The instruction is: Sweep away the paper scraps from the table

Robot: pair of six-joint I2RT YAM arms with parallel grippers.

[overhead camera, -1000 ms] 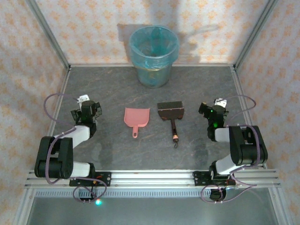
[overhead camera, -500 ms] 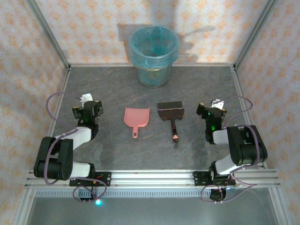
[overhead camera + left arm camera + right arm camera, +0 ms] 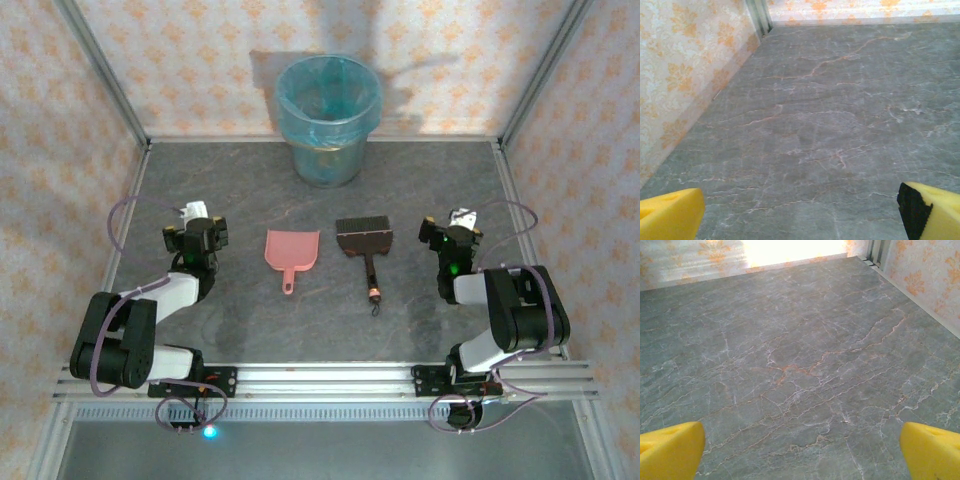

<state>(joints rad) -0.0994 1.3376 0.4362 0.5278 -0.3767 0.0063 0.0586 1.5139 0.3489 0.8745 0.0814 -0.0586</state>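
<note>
L hand [image 3: 800, 214], R hand [image 3: 802, 450] both wide open — over grey table [image 3: 430, 185].

light: bright, even | glare: back wall [image 3: 790, 250] blown out | shadow: soft behind bin [image 3: 328, 120] | focus: sharp

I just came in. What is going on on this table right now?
Nothing is being handled yet. The left pincer and the right pincer are both open and empty, just above the table. Between them lie a pink dustpan and a dark brush, side by side and untouched. A blue-lined bin stands at the far edge.
</note>
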